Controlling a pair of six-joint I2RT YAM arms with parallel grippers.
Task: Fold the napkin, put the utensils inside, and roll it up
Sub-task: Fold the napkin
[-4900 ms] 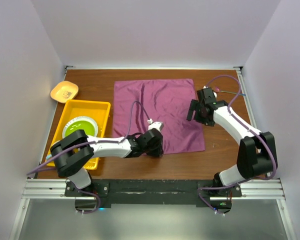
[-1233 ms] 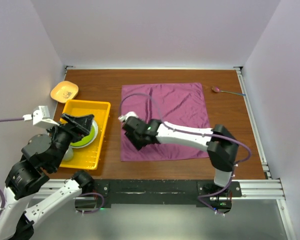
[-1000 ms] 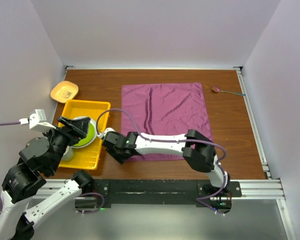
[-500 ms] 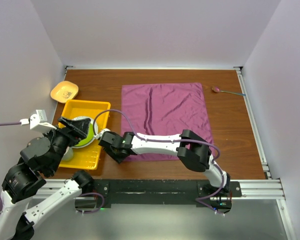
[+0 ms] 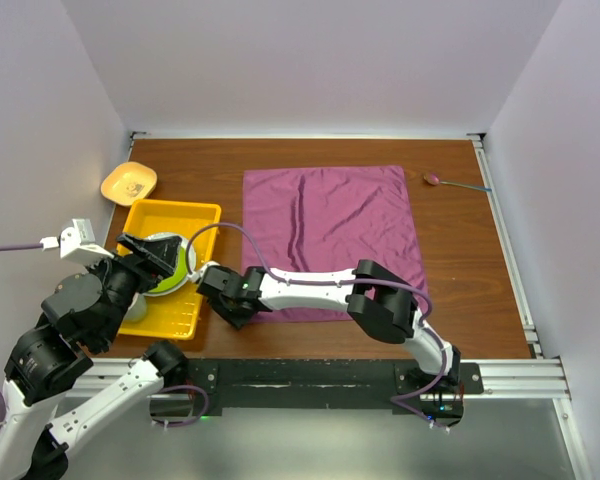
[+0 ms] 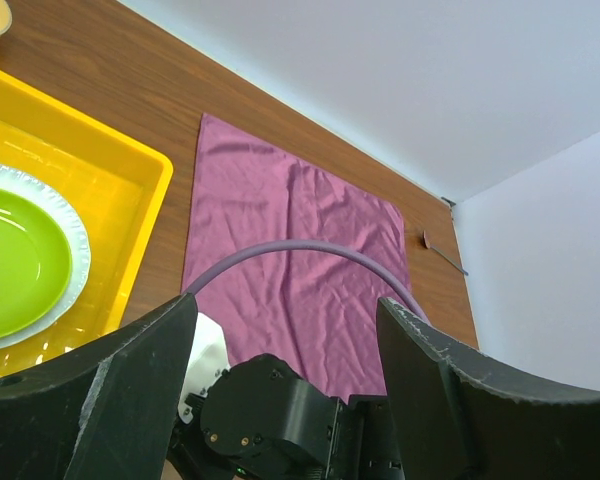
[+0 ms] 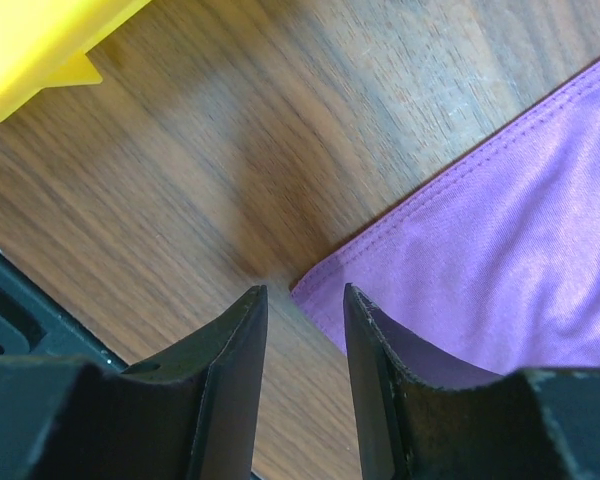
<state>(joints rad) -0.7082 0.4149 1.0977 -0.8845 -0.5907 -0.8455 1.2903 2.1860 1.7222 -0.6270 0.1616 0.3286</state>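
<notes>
Our right gripper [image 7: 300,300] at the near-left corner of the napkin [image 5: 330,235]
We see it flat on the bench [image 5: 460,250]; right jaws narrowly parted astride that corner, left gripper [image 6: 285,320] raised, spread wide.

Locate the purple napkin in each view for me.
Top external: napkin spread mid-table.
Left wrist: napkin centre frame.
Right wrist: napkin lower right, its corner at the right gripper.
Shared landmark: yellow tray, left of the napkin in every view.
</notes>
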